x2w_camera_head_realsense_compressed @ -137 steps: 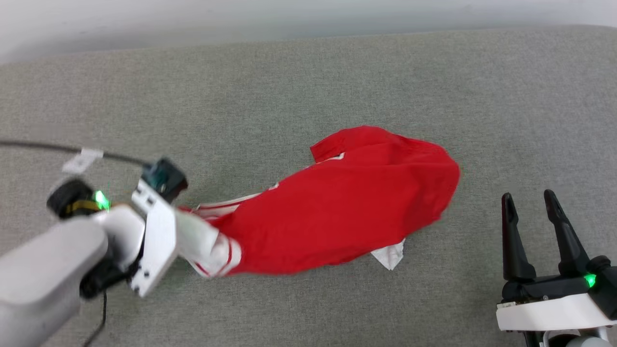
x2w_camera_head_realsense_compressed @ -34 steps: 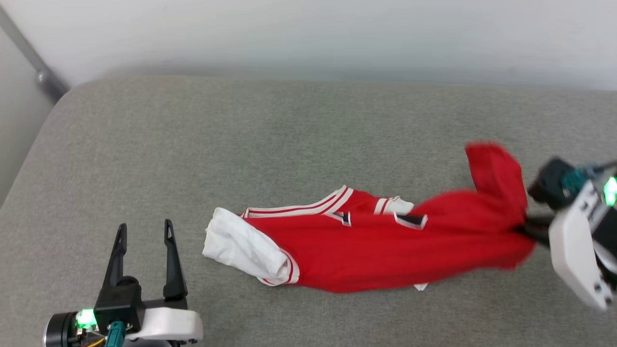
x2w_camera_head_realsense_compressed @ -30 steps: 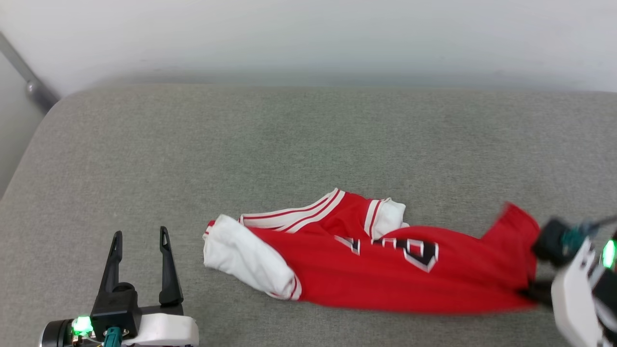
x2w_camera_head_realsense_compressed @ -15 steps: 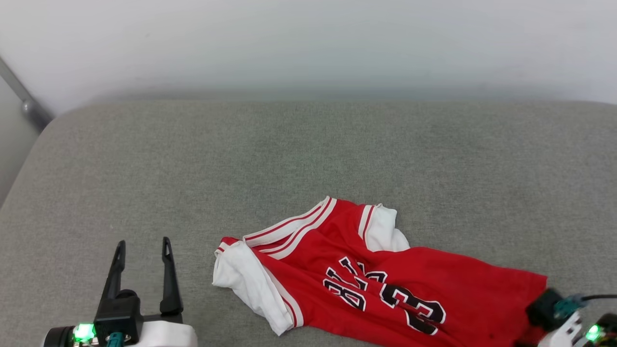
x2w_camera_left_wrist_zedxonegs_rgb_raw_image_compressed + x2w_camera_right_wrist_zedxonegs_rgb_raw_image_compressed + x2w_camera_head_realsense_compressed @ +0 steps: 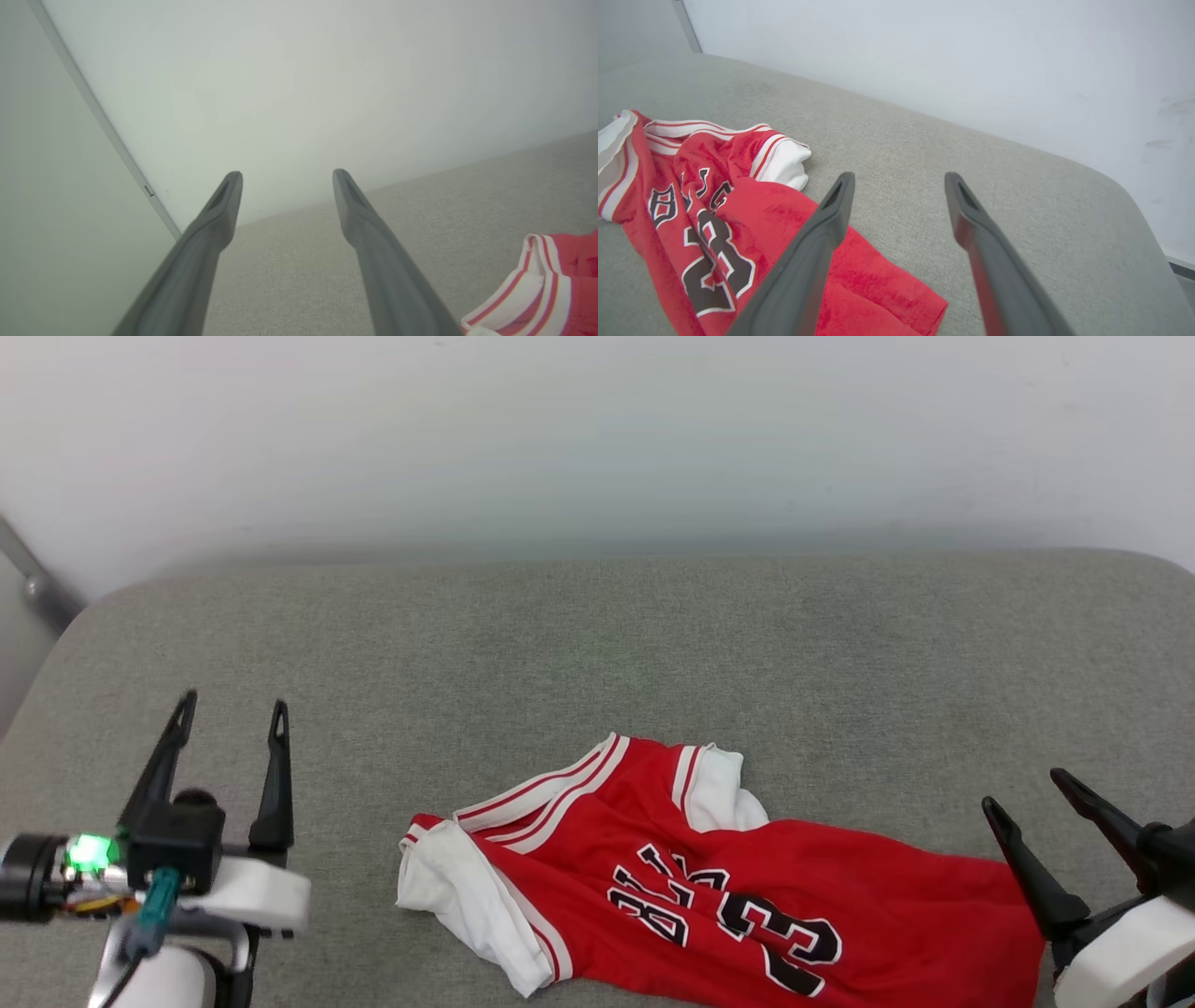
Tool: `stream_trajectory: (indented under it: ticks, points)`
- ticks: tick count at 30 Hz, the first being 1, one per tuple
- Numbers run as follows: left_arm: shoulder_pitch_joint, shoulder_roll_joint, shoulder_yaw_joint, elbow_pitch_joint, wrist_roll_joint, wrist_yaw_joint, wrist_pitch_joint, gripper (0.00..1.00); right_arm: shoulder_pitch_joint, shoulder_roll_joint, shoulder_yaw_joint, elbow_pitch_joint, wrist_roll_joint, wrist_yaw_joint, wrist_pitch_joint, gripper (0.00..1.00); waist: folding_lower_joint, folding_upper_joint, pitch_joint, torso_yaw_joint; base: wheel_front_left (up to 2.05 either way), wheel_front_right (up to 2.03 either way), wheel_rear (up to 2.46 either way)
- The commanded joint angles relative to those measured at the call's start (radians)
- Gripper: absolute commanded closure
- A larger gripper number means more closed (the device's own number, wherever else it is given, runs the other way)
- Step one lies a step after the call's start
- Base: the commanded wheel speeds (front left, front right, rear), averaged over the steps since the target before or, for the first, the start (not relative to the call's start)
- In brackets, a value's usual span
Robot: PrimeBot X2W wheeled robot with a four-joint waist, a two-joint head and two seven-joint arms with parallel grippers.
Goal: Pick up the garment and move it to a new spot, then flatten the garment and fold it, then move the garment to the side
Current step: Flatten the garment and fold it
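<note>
The garment (image 5: 747, 877) released, right jaws apart.

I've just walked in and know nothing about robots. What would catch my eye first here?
The red jersey with white sleeves and a black "23" stands out, lying rumpled on the grey cushion, low and right of centre. The left gripper and right gripper flank it at the lower corners, both open and holding nothing.
</note>
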Motion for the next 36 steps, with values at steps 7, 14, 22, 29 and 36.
stream_trajectory:
  ticks: [7,14,22,29,36]
  points:
    - [-0.248,0.097,-0.066,0.029,0.017,-0.130,0.173,0.00,0.126,0.279,-0.172,-0.151,-0.210,-0.001,-0.076,0.00,0.0001,0.0000,0.022,-0.012,0.00,0.00,0.00]
    - [-0.484,0.217,-0.295,0.083,-0.137,-0.193,0.502,0.00,0.173,0.417,-0.183,-0.174,-0.293,-0.001,-0.120,0.00,0.0001,0.0000,0.044,-0.037,0.00,0.00,0.00]
    - [-0.681,0.407,-0.697,0.038,-0.511,-0.192,0.891,0.00,0.157,0.459,-0.165,-0.141,-0.317,-0.001,-0.158,0.00,0.0001,0.0000,0.081,-0.056,0.00,0.00,0.00]
    - [-0.844,0.473,-0.966,0.005,-0.724,-0.193,1.145,0.00,0.106,0.455,-0.131,-0.105,-0.324,-0.001,-0.185,0.00,0.0001,0.0000,0.137,-0.084,0.00,0.00,0.00]
    - [-0.929,0.508,-1.175,0.030,-0.827,-0.193,1.233,0.00,0.066,0.467,-0.113,-0.082,-0.325,-0.001,-0.202,0.00,0.0001,0.0000,0.194,-0.112,0.00,0.00,0.00]
